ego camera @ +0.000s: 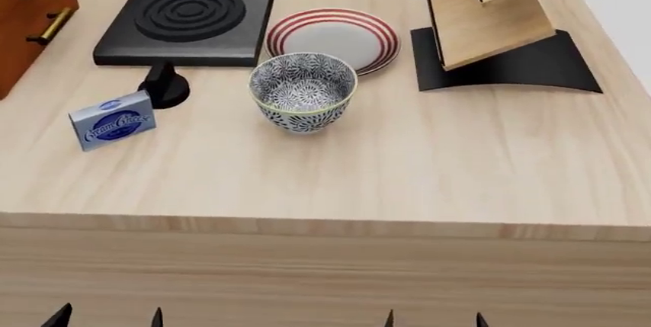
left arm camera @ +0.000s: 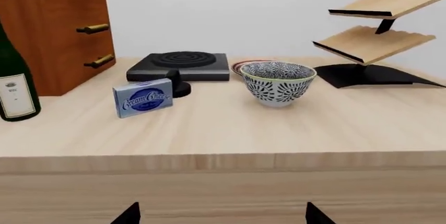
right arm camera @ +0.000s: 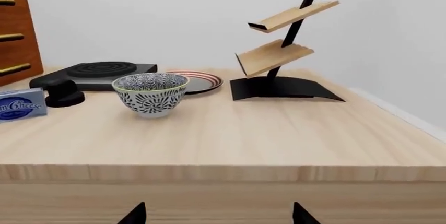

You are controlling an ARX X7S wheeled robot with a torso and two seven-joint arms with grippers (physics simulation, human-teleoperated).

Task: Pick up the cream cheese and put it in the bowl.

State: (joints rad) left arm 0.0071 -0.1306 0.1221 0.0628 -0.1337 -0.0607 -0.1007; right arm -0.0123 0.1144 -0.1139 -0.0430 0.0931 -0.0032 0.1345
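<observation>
The cream cheese (ego camera: pixel 112 120) is a small silver-grey box with a blue oval label, standing on its edge at the table's left; it also shows in the left wrist view (left arm camera: pixel 143 97) and at the edge of the right wrist view (right arm camera: pixel 21 106). The bowl (ego camera: pixel 303 91), white with a dark leafy pattern, stands right of it, and shows in both wrist views (left arm camera: pixel 277 82) (right arm camera: pixel 151 94). My left gripper (ego camera: pixel 107 318) and right gripper (ego camera: pixel 434 319) are open and empty, below the table's front edge, well short of both things. Only their fingertips show.
A black hotplate (ego camera: pixel 186 14) with a knob (ego camera: pixel 163 84) sits behind the cream cheese. A red-ringed plate (ego camera: pixel 333 37) lies behind the bowl. A wooden two-tier rack (ego camera: pixel 489 26) stands at the right, a wooden drawer cabinet (ego camera: pixel 30 7) at the left, a wine bottle (left arm camera: pixel 14 80) beside it.
</observation>
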